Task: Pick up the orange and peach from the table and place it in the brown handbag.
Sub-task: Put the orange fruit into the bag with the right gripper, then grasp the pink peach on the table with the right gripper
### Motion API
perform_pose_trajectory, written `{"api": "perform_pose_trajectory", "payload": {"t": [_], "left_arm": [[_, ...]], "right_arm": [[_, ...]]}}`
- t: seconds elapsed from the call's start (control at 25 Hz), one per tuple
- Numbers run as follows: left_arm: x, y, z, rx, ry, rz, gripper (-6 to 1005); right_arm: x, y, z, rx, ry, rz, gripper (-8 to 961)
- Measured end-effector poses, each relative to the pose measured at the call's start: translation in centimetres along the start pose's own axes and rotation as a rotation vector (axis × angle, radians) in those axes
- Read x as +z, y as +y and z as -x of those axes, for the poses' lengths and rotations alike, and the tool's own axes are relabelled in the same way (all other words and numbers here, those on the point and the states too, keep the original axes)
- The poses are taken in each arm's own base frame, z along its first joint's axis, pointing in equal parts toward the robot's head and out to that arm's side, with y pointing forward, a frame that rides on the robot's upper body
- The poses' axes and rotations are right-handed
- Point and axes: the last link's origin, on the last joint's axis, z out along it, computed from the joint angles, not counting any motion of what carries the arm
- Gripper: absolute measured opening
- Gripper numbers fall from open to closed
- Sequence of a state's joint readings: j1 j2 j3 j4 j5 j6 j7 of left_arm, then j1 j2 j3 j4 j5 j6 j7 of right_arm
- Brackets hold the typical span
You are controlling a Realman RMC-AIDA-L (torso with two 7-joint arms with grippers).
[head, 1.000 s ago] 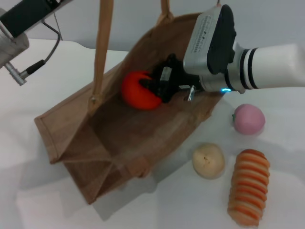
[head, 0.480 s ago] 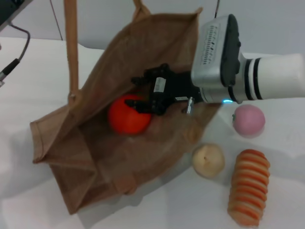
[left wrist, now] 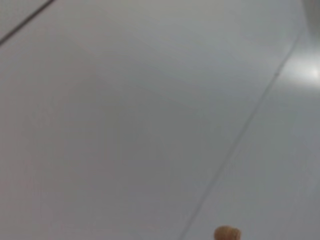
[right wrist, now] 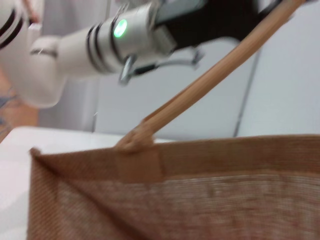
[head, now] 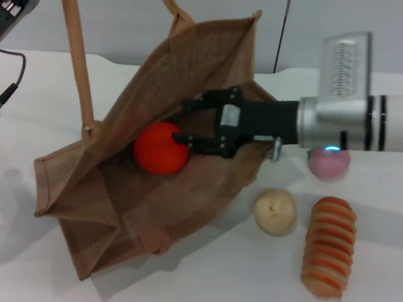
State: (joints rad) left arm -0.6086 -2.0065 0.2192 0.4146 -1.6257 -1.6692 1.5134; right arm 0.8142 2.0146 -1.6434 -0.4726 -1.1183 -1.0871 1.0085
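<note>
Head view bright, even overhead light, slightly soft focus. White table (head: 38, 126) near blown out. Soft grey shadows under brown handbag (head: 189, 189) at its near edge, fainter ones beside the fruits. Bag interior darker, orange (head: 160, 148) still vivid. Left wrist view: flat pale grey, mild glare patch at one corner. Right wrist view motion-blurred, arm (right wrist: 100, 45) w/ green LED smeared, bag weave soft.

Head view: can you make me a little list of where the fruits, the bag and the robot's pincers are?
orange: inside the brown handbag, lying free
peach: on the table, outside the bag, partly hidden by the right arm
right pincer: open, at the bag's mouth, beside the orange
left pincer: out of sight
other food: cream round fruit, striped loaf, on the table
</note>
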Motion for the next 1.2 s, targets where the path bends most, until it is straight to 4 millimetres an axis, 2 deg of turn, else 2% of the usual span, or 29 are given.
{"api": "perform_pose_trajectory", "payload": {"t": [0.2,0.24,0.28,0.44,0.64,0.92,1.2], "left_arm": [[-0.6,-1.2,0.4,0.017,0.016,-0.096,123],[-0.7,-1.4,0.4,0.020,0.019,-0.111,123],[-0.8,-1.6,0.5,0.024,0.021,-0.128,123],[-1.4,-2.3,0.5,0.034,0.038,-0.182,123],[-2.0,-2.7,0.7,0.030,0.048,-0.222,122],[-1.9,-2.8,1.0,0.028,0.047,-0.222,121],[-2.0,-2.9,1.0,0.028,0.047,-0.229,125]], "right_arm": [[-3.3,-1.0,-0.6,0.046,-0.068,-0.072,615],[-4.9,-1.4,-1.0,0.069,-0.092,-0.110,615],[-4.9,-1.4,-1.0,0.069,-0.092,-0.110,615],[-7.9,-2.2,-1.7,0.104,-0.125,-0.188,616],[-10.2,-3.0,-3.3,0.138,-0.086,-0.280,616],[-12.6,-3.6,-6.9,0.233,0.044,-0.379,615],[-12.7,-2.9,-8.4,0.265,0.141,-0.330,616]]}}
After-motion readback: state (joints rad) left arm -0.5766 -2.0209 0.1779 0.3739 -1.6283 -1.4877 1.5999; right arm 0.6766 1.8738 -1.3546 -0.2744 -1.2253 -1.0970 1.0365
